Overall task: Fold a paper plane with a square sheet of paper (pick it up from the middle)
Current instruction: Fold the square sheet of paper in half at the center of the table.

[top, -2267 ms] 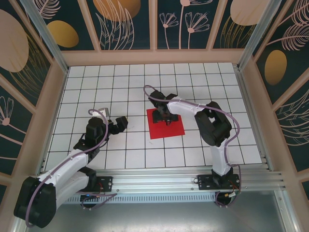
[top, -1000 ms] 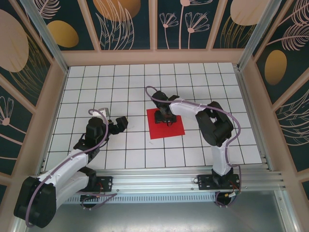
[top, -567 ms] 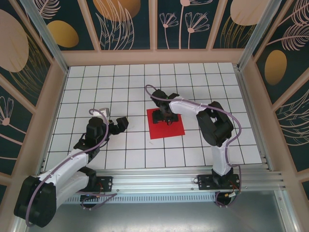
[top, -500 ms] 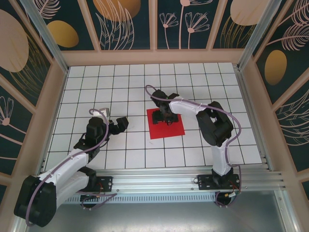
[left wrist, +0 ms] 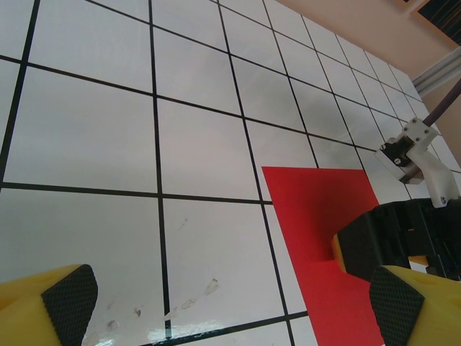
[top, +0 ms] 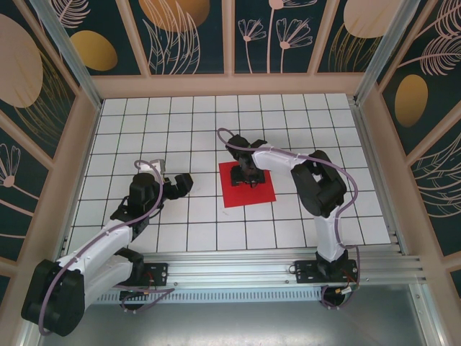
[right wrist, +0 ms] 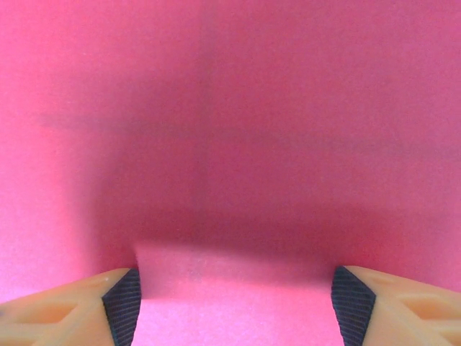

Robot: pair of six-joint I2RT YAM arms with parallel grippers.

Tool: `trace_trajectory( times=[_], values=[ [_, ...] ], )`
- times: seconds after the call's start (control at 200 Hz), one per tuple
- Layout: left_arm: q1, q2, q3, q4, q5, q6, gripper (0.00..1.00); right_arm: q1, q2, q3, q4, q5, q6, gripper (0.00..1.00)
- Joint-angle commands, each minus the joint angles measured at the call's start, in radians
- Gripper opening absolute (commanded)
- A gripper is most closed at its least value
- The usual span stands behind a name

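The left arm's black two-finger gripper (top: 177,185) hovers over bare tiles of the white table with black grid lines (top: 187,130), well to the left of the paper and pointing toward it. In its wrist view the left gripper (left wrist: 230,303) has its yellow fingers with black ribbed pads (left wrist: 68,295) spread wide at opposite lower corners, and nothing lies between them.

To the right, near the middle of the table, lies the thin bright red square sheet of paper (top: 249,193), flat on the tiles with its edges slightly askew to the grid. From the left wrist camera, the sheet (left wrist: 317,209) shows a sharp far corner and a straight far edge.

The right arm's black gripper (top: 248,173) is down on the far half of the sheet, near its centre. In the right wrist view, the right gripper (right wrist: 238,303) has its pale orange fingers parted, the dark pads (right wrist: 122,306) set apart against the red paper (right wrist: 230,108). A lighter band of paper spans between the pads, with a darker shadow above it. Whether that band is lifted off the table cannot be told.
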Motion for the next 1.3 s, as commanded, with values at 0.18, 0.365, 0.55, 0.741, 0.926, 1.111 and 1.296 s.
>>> trace_trajectory(
  times=[0.18,0.365,0.55,0.741,0.926,1.111,1.296],
  values=[
    [-0.003,0.006,0.029,-0.021,0.014,0.021,0.99,0.003,0.089,-0.030,-0.048,0.013,0.015,0.62],
    [-0.004,0.006,0.030,-0.024,0.017,0.022,0.99,0.004,0.052,-0.001,-0.059,0.025,0.012,0.58],
    [-0.004,0.006,0.035,-0.025,0.016,0.020,0.99,0.004,-0.047,0.064,-0.065,0.016,0.006,0.42],
    [-0.003,0.003,0.043,-0.025,0.016,0.017,0.99,-0.001,-0.163,0.039,0.011,-0.077,0.010,0.39],
    [-0.004,0.007,0.056,-0.024,0.030,0.012,0.99,-0.041,-0.301,-0.098,0.235,-0.299,0.057,0.39],
    [-0.003,0.016,0.066,-0.004,0.086,-0.006,0.98,-0.091,-0.366,-0.250,0.434,-0.436,0.117,0.39],
    [-0.004,0.066,0.066,0.078,0.222,-0.059,0.98,-0.155,-0.391,-0.427,0.578,-0.473,0.185,0.40]
  ],
)
